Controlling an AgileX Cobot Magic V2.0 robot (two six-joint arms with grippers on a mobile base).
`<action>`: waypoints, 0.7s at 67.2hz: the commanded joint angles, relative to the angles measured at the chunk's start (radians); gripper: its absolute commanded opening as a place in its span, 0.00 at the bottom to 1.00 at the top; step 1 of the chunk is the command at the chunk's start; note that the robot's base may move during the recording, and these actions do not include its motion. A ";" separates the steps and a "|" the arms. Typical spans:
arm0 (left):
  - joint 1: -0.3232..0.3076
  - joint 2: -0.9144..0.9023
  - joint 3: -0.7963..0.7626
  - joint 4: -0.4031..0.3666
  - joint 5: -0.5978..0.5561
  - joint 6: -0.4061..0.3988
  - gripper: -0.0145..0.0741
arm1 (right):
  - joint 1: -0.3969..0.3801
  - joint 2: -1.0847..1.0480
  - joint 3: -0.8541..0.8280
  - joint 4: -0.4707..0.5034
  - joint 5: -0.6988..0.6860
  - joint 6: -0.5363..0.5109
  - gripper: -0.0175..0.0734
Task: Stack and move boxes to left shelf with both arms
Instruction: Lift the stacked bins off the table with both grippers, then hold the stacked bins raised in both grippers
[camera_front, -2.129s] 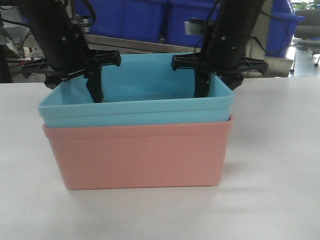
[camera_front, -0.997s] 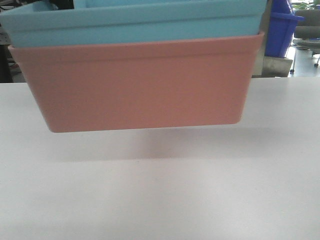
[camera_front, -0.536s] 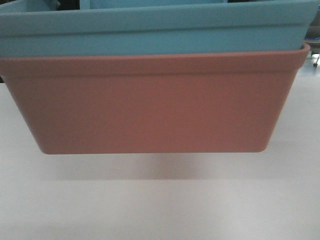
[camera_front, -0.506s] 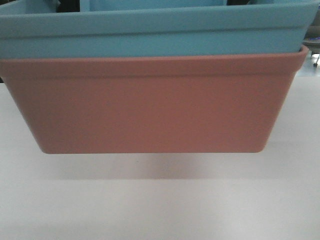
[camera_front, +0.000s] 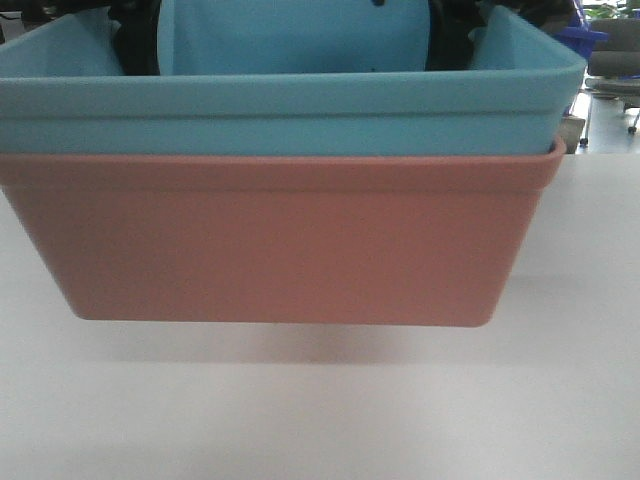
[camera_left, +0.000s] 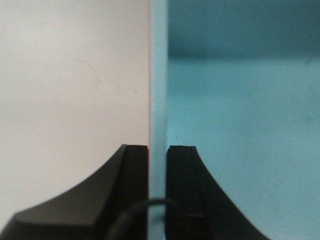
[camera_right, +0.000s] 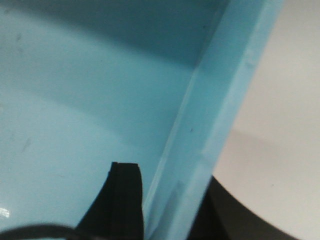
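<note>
The light blue box (camera_front: 290, 115) sits nested inside the salmon pink box (camera_front: 280, 240). The stack hangs in the air close to the front camera, above the white table (camera_front: 320, 420). My left gripper (camera_left: 158, 152) is shut on the stack's left wall (camera_left: 158, 100), with one finger (camera_left: 134, 170) outside and the other inside the blue box. My right gripper (camera_right: 170, 200) is shut on the right wall (camera_right: 220, 115), its inner finger (camera_right: 125, 192) against the blue inside. In the front view only dark parts of both arms show behind the blue rim. The left shelf is out of view.
A soft shadow lies on the table below the stack. At the far right a dark blue bin (camera_front: 582, 40) and a metal ledge (camera_front: 573, 132) stand behind the table's back edge.
The stack, resting on the table earlier, has been lifted and brought toward the camera. In the last half second it sank slightly and shifted left, so the blue inside shows.
</note>
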 joint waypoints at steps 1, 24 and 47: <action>-0.041 -0.039 -0.044 -0.111 -0.265 -0.015 0.16 | 0.042 -0.034 -0.047 0.111 -0.247 0.011 0.25; -0.041 0.015 -0.044 -0.111 -0.304 -0.015 0.16 | 0.046 -0.011 -0.047 0.121 -0.261 0.011 0.25; -0.041 0.022 -0.044 -0.099 -0.353 -0.013 0.16 | 0.046 -0.006 -0.047 0.121 -0.258 0.011 0.25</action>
